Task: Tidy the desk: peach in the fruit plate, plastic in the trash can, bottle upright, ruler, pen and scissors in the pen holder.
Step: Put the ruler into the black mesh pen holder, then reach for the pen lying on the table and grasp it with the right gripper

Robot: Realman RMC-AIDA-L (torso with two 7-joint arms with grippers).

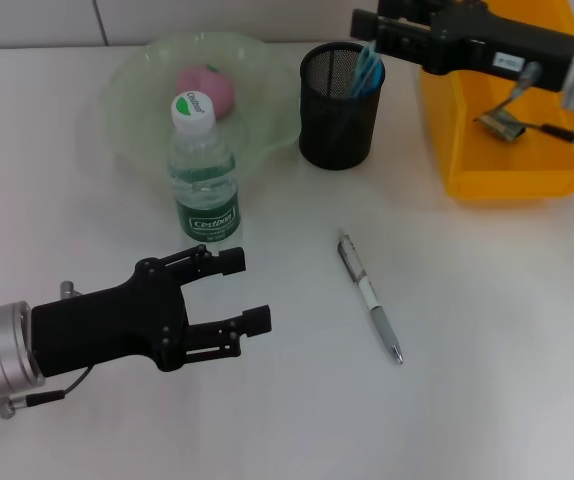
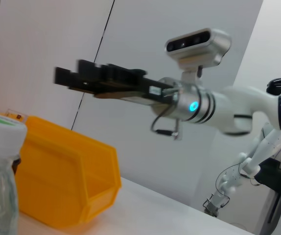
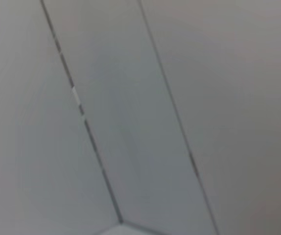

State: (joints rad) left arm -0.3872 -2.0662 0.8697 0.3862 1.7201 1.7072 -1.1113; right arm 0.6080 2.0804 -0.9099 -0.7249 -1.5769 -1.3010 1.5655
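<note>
The left gripper (image 1: 250, 290) hangs over the near left of the tabletop (image 1: 487, 330) with its fingers spread wide and nothing in them. Just beyond it the bottle (image 1: 203, 172) stands upright. Behind the bottle, the peach (image 1: 207, 88) sits in the plate (image 1: 137, 100). The pen (image 1: 369, 296) lies flat to the right. The right gripper (image 1: 375, 40) is far right, above the cup (image 1: 339, 108) holding the blue scissors (image 1: 369, 68); it is partly open. The yellow bin (image 1: 502, 160) is beside the cup.

The peach (image 1: 205, 88) lies in the fruit plate (image 1: 137, 85), bottle (image 1: 202, 170) before it, pen holder (image 1: 339, 120) right, trash can (image 1: 507, 150) farther right, pen (image 1: 370, 297) nearer.
</note>
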